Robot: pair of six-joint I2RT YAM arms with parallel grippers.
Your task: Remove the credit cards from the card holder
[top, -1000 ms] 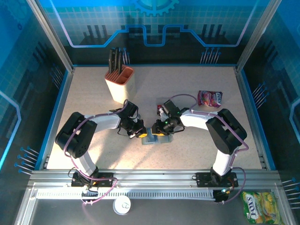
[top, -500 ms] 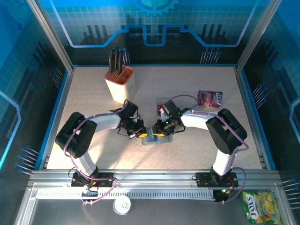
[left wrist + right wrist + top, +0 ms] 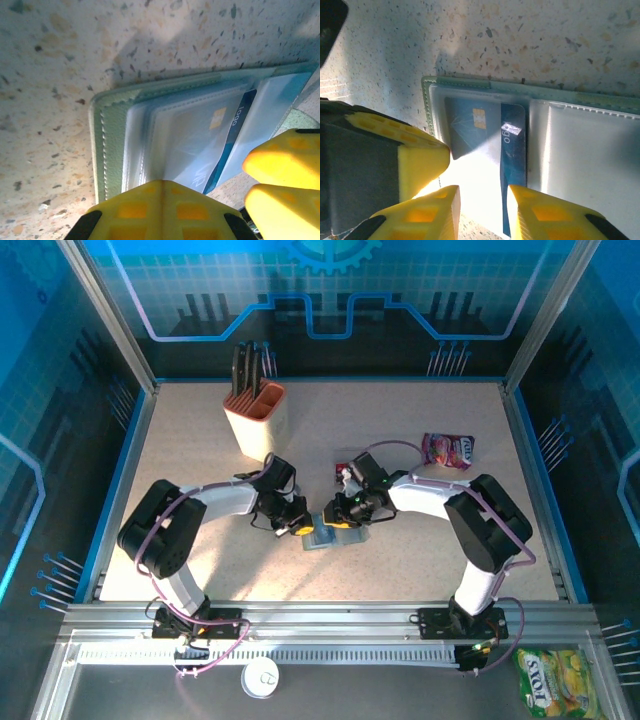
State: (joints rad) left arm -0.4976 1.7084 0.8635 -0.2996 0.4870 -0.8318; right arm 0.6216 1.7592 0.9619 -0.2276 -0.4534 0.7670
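Note:
The card holder [image 3: 320, 538] lies open on the speckled table, clear sleeves up, between my two grippers. A blue credit card [image 3: 512, 145] with a gold chip sits in the left sleeve; its near end sticks out past the holder's edge. My right gripper [image 3: 484, 200] is open, its fingers apart over that protruding end. My left gripper [image 3: 162, 184] is shut, its tip resting on the clear sleeve beside the blue credit card [image 3: 235, 130]. In the top view the left gripper [image 3: 300, 525] and right gripper [image 3: 337, 520] nearly touch. The holder's stitched grey-green edge [image 3: 107, 145] is visible.
A beige knife block [image 3: 258, 420] stands at the back left. A pink-red snack packet [image 3: 447, 450] lies at the back right. A small red flat piece [image 3: 343, 472] lies partly hidden behind the right arm. A yellow packet [image 3: 558, 682] and a white cap [image 3: 261, 678] lie off the table.
The right gripper has risen slightly over the card holder, and more blue now shows at the holder. The left arm has stayed put.

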